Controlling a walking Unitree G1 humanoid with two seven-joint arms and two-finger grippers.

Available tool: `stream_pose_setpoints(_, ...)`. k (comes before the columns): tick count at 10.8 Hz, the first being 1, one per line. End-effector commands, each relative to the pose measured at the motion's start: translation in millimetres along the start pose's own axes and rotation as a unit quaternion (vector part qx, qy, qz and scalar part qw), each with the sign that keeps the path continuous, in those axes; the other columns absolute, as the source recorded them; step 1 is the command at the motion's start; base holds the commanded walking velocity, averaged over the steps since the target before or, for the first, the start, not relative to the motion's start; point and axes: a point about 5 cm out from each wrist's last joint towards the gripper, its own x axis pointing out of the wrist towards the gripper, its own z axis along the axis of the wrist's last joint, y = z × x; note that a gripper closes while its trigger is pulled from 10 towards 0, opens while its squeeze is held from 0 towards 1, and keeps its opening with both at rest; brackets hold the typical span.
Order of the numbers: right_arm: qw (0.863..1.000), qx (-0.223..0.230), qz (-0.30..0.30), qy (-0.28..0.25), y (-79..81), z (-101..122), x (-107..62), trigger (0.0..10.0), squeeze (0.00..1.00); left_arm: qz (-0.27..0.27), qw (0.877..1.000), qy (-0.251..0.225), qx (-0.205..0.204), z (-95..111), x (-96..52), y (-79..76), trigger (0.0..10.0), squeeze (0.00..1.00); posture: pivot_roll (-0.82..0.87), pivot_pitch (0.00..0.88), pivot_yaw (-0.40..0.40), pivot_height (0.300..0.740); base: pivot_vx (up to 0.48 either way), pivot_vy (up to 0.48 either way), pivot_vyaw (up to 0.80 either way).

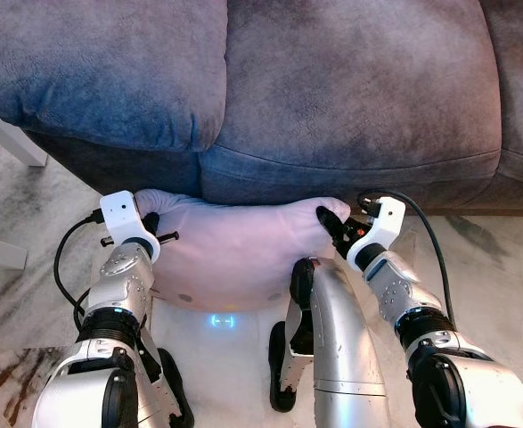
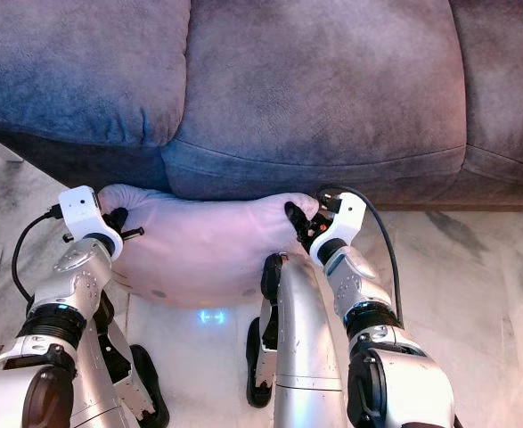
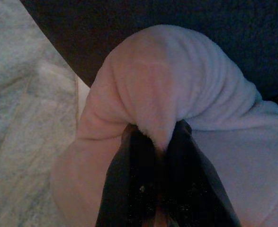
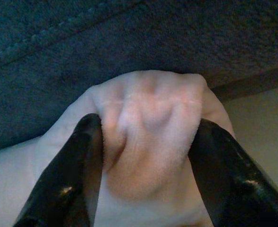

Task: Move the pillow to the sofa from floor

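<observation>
Both of your silver arms reach forward and slightly inward, elbows bent, wrists level with each other. Your left gripper (image 3: 160,142) has its two black fingers pressed nearly together, pinching a fold of the pillow (image 1: 234,245) between the jaws. Your right gripper (image 4: 146,142) has its fingers spread wider, with a thick bunch of the same pillow clamped between the jaws, bulging out past the fingertips.

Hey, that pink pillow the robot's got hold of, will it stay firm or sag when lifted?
Probably sag: the pillow bunches into soft folds where the left gripper and right gripper pinch its corners. It looks plush and likely light. The fuzzy fabric should grip well, though the middle may droop against the sofa.
</observation>
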Motion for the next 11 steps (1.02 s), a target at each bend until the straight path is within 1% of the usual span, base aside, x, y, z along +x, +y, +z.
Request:
stream_pose_setpoints(1, 1.000, 0.010, -0.014, 0.014, -9.6, -12, -6.9, 0.0, 0.00, 0.025, 0.999, 0.025, 0.009, -15, -4.6, 11.1, 10.0, 0.00, 0.05, 0.455, -0.135, 0.445, 0.000, 0.000, 0.00)
stream_pose_setpoints(3, 1.000, 0.011, -0.014, 0.010, -9.6, -14, -7.3, 0.0, 0.00, 0.024, 0.999, 0.026, 0.012, -16, -5.5, 10.3, 10.0, 0.00, 0.05, 0.456, -0.134, 0.445, 0.000, 0.000, 0.00)
stream_pose_setpoints(5, 1.000, -0.002, -0.016, 0.019, -9.6, -20, -8.3, 0.0, 0.00, 0.022, 0.999, 0.025, 0.018, -17, -5.8, 9.2, 10.0, 0.00, 0.05, 0.446, -0.129, 0.445, 0.000, 0.000, 0.00)
stream_pose_setpoints(7, 1.000, -0.005, -0.020, 0.019, -11.0, -23, -10.1, 0.0, 0.00, 0.024, 0.999, 0.027, 0.019, -19, -6.2, 9.0, 10.0, 0.00, 0.06, 0.435, -0.125, 0.445, 0.000, 0.000, 0.00)
stream_pose_setpoints(9, 1.000, -0.014, -0.017, 0.017, -7.9, -24, -8.6, 0.0, 0.00, 0.027, 0.999, 0.024, 0.022, -20, -7.3, 12.4, 10.0, 0.00, 0.06, 0.404, -0.120, 0.445, 0.000, 0.000, 0.00)
stream_pose_setpoints(10, 1.000, -0.015, -0.015, 0.011, -6.4, -22, -7.5, 0.0, 0.00, 0.029, 0.999, 0.014, 0.019, -19, -7.6, 13.6, 10.0, 0.00, 0.07, 0.387, -0.119, 0.445, 0.000, 0.000, 0.00)
stream_pose_setpoints(11, 1.000, -0.023, -0.012, 0.009, -5.3, -21, -6.8, 0.0, 0.00, 0.026, 0.999, 0.009, 0.025, -19, -7.6, 12.3, 10.0, 0.00, 0.08, 0.360, -0.116, 0.445, 0.000, 0.000, 0.00)
